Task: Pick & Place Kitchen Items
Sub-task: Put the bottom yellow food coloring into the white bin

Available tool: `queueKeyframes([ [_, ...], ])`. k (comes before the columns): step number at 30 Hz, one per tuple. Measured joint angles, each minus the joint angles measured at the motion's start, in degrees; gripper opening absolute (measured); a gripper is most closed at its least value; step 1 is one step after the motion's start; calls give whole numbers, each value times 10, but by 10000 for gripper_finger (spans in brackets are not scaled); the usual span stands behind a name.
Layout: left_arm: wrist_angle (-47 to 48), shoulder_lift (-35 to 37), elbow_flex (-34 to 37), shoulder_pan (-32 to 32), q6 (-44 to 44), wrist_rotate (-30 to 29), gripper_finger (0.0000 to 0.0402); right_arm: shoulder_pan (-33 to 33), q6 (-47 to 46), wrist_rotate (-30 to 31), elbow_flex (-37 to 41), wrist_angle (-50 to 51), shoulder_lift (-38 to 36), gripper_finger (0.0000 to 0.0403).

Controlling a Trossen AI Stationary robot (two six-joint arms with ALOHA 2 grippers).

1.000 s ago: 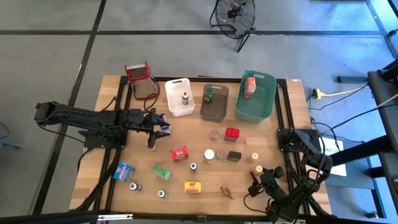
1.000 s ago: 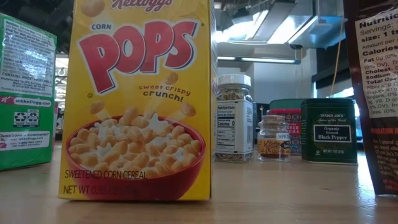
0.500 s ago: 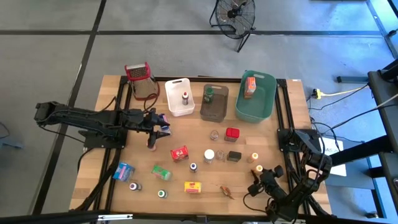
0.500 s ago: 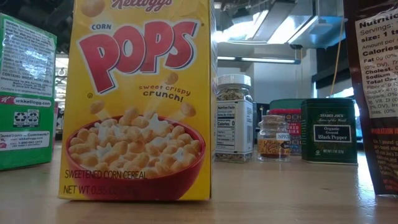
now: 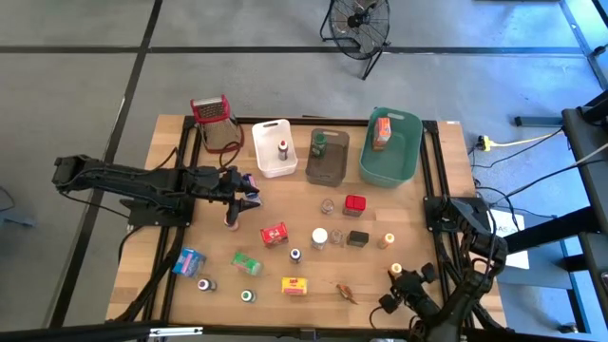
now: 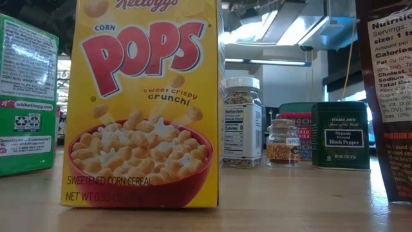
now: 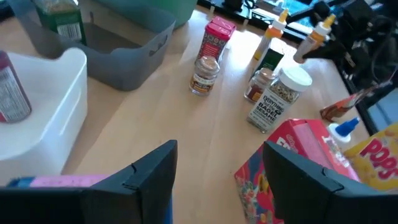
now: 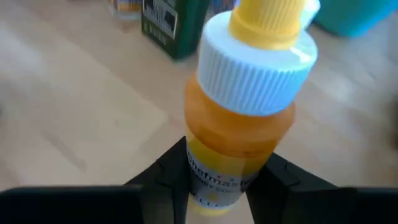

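My right gripper (image 5: 401,283) is near the table's front right edge, shut on a small orange bottle (image 8: 239,118) with a white ribbed cap and a yellow nozzle; the bottle also shows in the high view (image 5: 396,272). My left gripper (image 7: 219,148) hovers open at the table's left centre (image 5: 247,188), with only bare table between its fingers. Other kitchen items stand on their bases mid-table: a red tin (image 5: 353,202), a white-capped jar (image 5: 320,236), a dark pepper tin (image 5: 357,237), a red box (image 5: 275,235) and a yellow cereal box (image 6: 145,103). My right gripper pinches the orange bottle's lower body (image 8: 217,168), at the label, between its two fingers (image 8: 165,171). The fingers come slanting down from the table's near right side. The bottle's cap end sticks out beyond the fingertips and tilts; it appears lifted off the table.
A white tub (image 5: 258,152), a grey tub (image 5: 328,171) and a teal tub (image 5: 410,152) stand along the far edge, with a red-topped grater (image 5: 214,122) at the far left. More small bottles and boxes lie near the front left (image 5: 190,261).
My right gripper has taken the orange bottle up off the table and toward the near edge, tipping a little. The other items stay put.
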State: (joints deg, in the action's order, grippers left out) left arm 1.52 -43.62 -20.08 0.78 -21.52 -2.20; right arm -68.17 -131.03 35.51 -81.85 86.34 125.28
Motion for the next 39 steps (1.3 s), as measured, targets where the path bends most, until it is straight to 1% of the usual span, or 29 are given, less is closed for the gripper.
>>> queueKeyframes([
  [3, -1, 0, 0, 0, -17, 7, 231, 8, 60, -72, -53, 15, -27, 120],
  [6, -23, 0, 0, -6, -20, 7, 232, 23, 145, -96, -113, 24, -55, 119],
  [10, -140, -9, 0, -35, -36, 16, 232, 61, 266, -120, -196, 37, -88, 119],
  [12, -227, -23, 0, -54, -39, 42, 231, 86, 341, -145, -233, 37, -99, 119],
  [14, -300, -37, 0, -74, -34, 72, 231, 117, 409, -182, -271, 26, -105, 119],
  [16, -370, -57, 0, -98, -11, 88, 232, 148, 470, -219, -305, 9, -110, 119],
  [18, -405, -77, 0, -123, 49, 96, 233, 181, 538, -248, -335, -16, -111, 119],
  [20, -433, -99, 0, -150, 121, 95, 232, 213, 611, -264, -358, -52, -111, 119],
  [22, -445, -122, 0, -177, 184, 79, 231, 243, 674, -290, -369, -94, -111, 119],
  [25, -477, -161, 0, -217, 262, 39, 231, 284, 751, -338, -370, -157, -111, 119],
  [29, -486, -199, -18, -270, 339, -31, 232, 322, 818, -370, -370, -199, -107, 119],
  [32, -515, -229, -31, -297, 338, -67, 231, 335, 854, -370, -369, -210, -104, 119],
  [37, -627, -296, -50, -315, 301, -58, 230, 350, 906, -368, -370, -237, -98, 119],
  [39, -652, -327, -61, -319, 296, -56, 230, 354, 924, -366, -369, -246, -96, 119],
])
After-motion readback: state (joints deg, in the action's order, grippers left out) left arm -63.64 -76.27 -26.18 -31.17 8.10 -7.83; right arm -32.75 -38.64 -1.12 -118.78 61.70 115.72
